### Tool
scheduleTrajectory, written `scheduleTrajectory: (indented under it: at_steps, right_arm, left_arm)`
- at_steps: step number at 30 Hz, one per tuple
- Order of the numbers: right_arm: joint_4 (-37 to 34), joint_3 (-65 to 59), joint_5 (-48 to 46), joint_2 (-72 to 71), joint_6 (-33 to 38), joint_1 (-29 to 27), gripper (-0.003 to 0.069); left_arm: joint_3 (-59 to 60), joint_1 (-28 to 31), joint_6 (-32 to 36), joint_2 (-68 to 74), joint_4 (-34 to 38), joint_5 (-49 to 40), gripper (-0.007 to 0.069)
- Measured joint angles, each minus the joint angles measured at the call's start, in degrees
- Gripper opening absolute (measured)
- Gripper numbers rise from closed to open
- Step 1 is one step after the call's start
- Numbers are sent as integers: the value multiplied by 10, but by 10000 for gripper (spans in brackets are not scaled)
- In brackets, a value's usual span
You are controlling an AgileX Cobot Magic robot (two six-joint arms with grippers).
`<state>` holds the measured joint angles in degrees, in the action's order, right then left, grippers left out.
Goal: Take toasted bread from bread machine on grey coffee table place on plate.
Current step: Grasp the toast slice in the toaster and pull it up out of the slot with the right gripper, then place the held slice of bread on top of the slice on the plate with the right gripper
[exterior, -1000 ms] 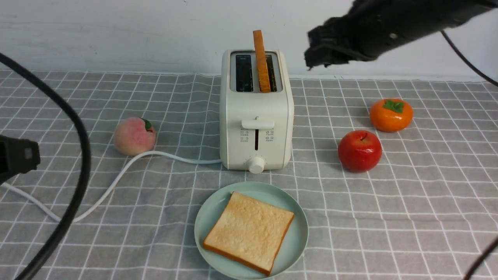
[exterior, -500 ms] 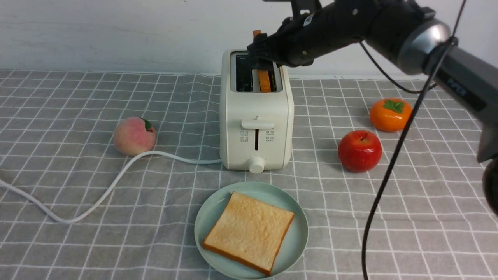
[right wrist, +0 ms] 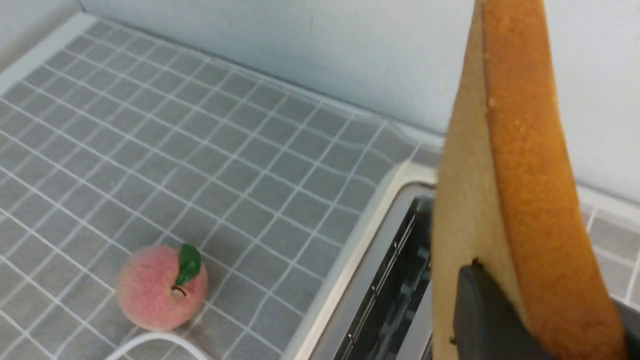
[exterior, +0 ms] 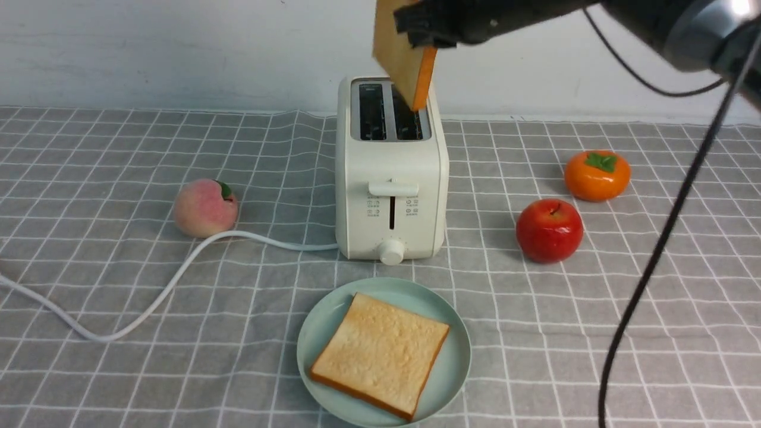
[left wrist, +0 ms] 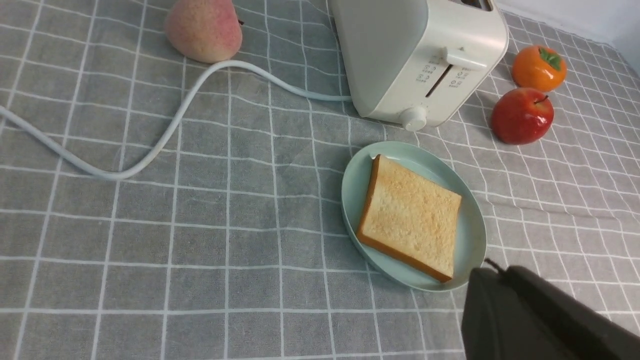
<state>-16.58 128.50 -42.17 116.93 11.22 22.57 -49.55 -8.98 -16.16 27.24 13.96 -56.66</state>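
My right gripper [exterior: 425, 27] is shut on one slice of toasted bread [exterior: 404, 59] and holds it tilted in the air just above the bread machine [exterior: 389, 178]. Both of its slots are empty. In the right wrist view the slice [right wrist: 525, 175] sits between the fingers [right wrist: 480, 310] over the open slots [right wrist: 395, 280]. The other slice [exterior: 380, 353] lies flat on the mint-green plate [exterior: 455, 362] in front of the bread machine, on the grey coffee table [exterior: 119, 368]. My left gripper [left wrist: 500, 272] shows only in its wrist view, fingers together and empty, near the plate's rim [left wrist: 350, 200].
A peach [exterior: 205, 208] lies left of the bread machine, and the white cord [exterior: 178, 279] runs past it. A red apple [exterior: 549, 230] and an orange persimmon [exterior: 597, 175] lie to the right. My right arm's black cable [exterior: 654, 255] hangs over the right side.
My right gripper came in from the right, closed on the slice standing in the right slot and lifted it out. My left arm left the front view.
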Motion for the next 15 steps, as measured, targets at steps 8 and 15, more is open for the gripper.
scheduleTrajectory:
  at_steps: [8, 15]
  right_arm:
    - [5, 4, -105, -132, 0, 0, 111]
    - [-14, 6, -255, -203, 14, 0, 111]
  left_arm:
    - [0, 0, 35, 0, -2, 13, -14]
    - [0, 0, 48, 0, -12, 48, -14]
